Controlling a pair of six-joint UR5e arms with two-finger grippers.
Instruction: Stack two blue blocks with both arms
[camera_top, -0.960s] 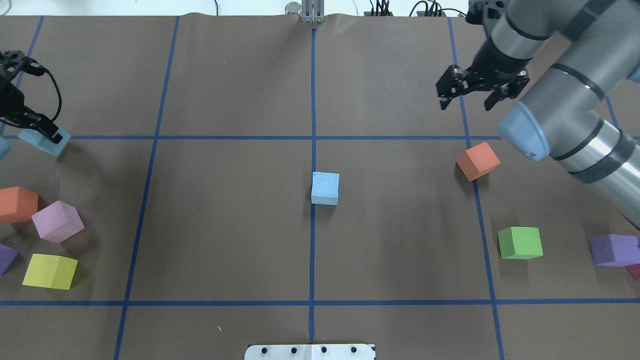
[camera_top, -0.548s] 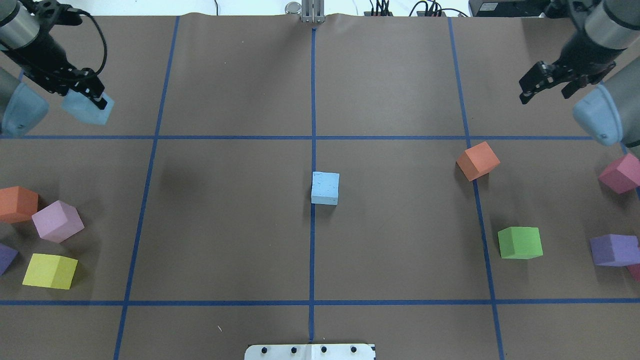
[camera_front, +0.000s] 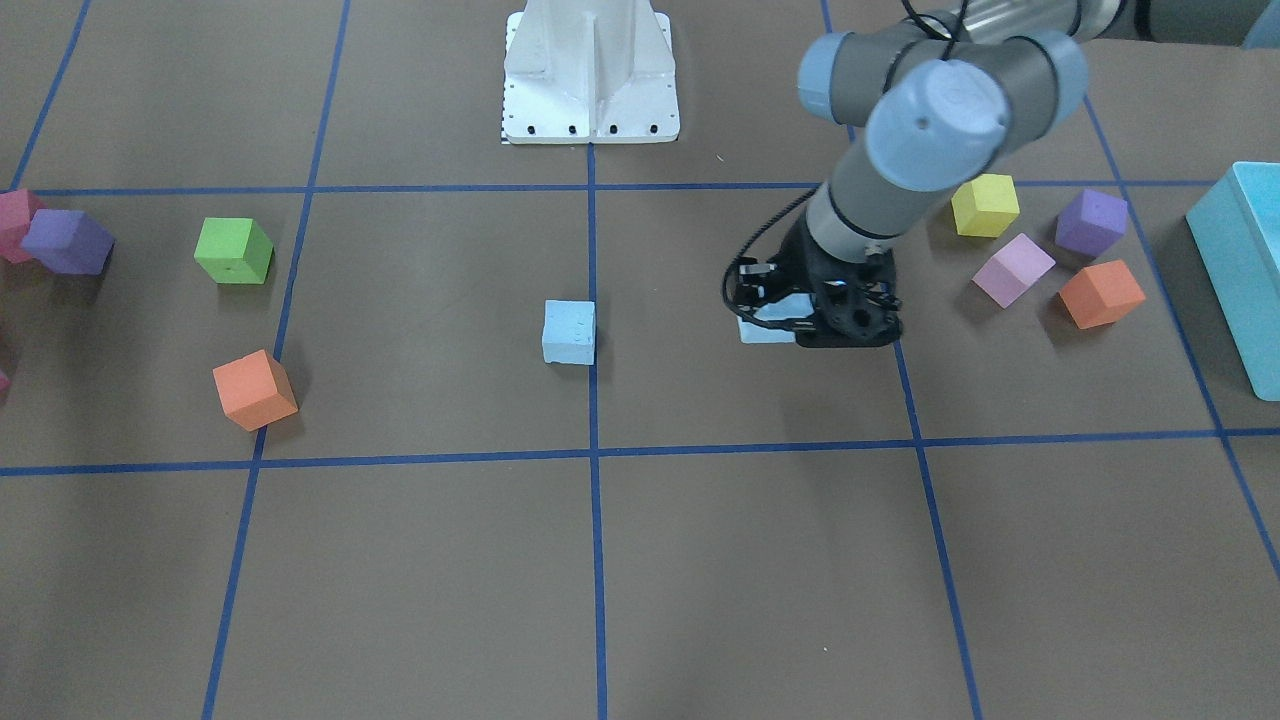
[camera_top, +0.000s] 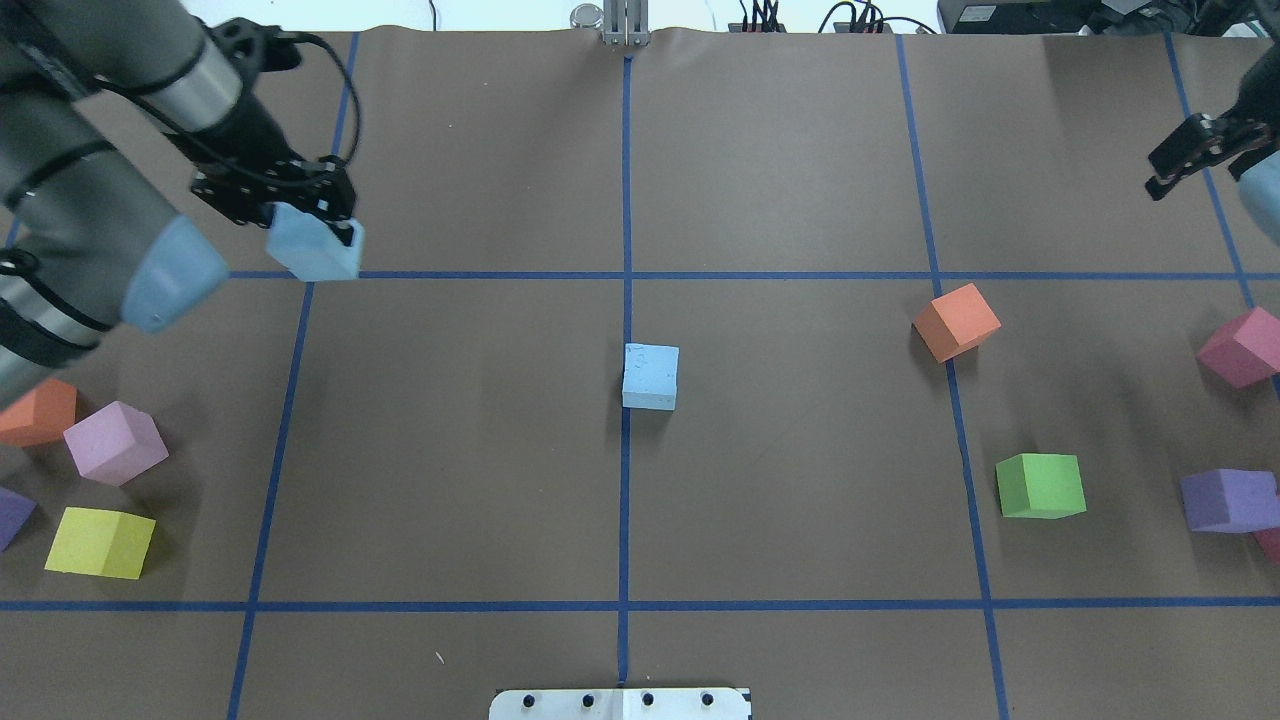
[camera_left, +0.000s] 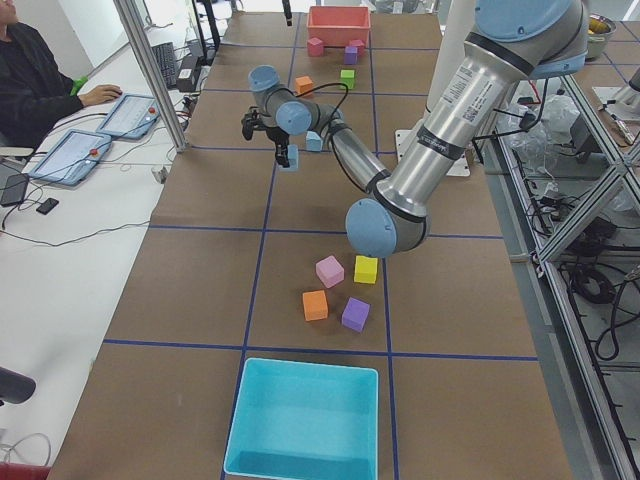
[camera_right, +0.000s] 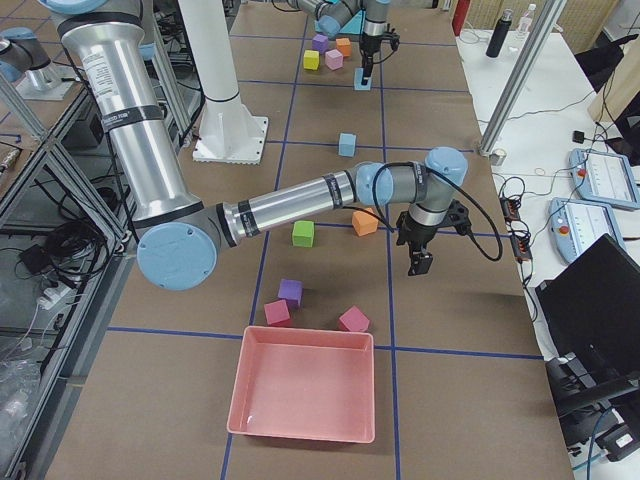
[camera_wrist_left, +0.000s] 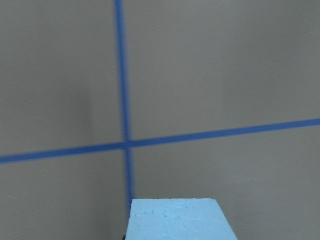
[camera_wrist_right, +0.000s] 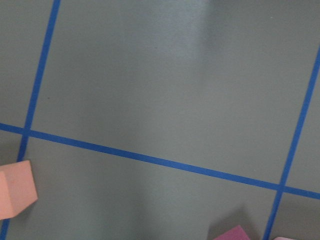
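Overhead exterior: left hand (camera_top: 310, 226) clamped on partly covered blue block (camera_top: 316, 256); right hand (camera_top: 1192, 150) partly cut off by the frame edge, spread unclear.

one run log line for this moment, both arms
left gripper: shut on blue block, held above table | right gripper: open, empty | second blue block: on table at centre line | stack: not done

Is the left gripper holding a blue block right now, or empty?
Holding: in the overhead view the left gripper is shut on a blue block, its fingers pressed against opposite sides.
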